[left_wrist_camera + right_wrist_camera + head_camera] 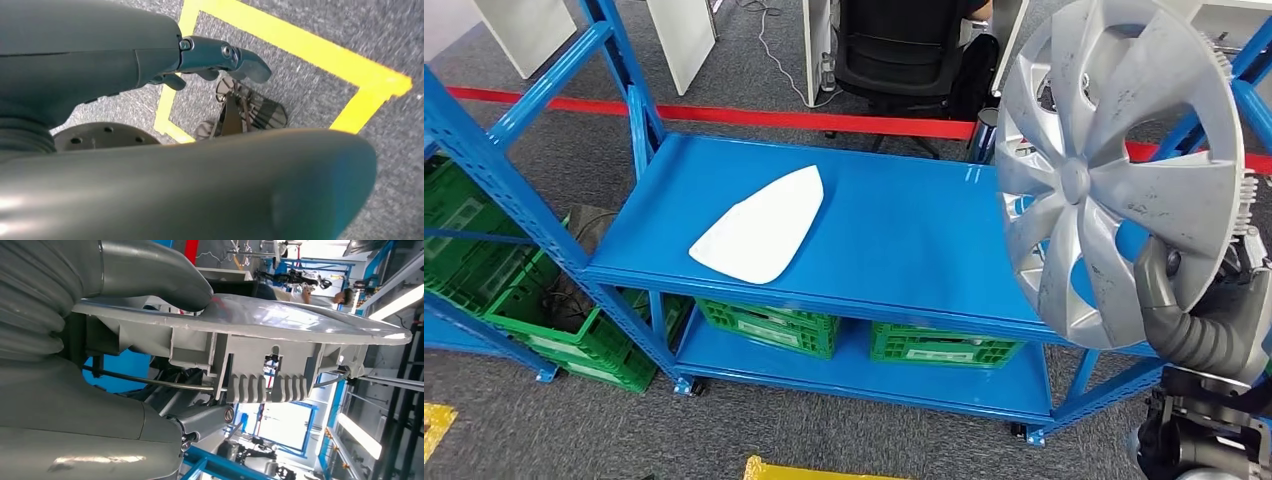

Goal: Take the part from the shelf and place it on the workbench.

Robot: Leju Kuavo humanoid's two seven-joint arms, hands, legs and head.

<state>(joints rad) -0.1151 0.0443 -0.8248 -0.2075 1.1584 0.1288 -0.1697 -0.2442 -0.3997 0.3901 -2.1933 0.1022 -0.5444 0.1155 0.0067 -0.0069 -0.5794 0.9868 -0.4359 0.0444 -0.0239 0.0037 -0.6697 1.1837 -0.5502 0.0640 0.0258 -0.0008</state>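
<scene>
A silver wheel cover [1114, 170] stands upright at the right, lifted above the right end of the blue shelf [904, 230]. My right hand [1184, 310] grips it by its lower rim. The right wrist view shows the thumb [165, 280] pressed on the cover's shiny face [280, 320], with the ribbed back and its wire ring on the other side. A flat white part [759, 228] lies on the shelf's top level, left of centre. My left hand [125, 55] hangs over the floor with its fingers apart and holds nothing.
Green crates [769, 328] sit on the shelf's lower level, and more [484, 270] stand in the rack to the left. A red barrier belt [754, 117] and a black office chair [904, 50] lie behind the shelf. Yellow floor tape [300, 45] runs below my left hand.
</scene>
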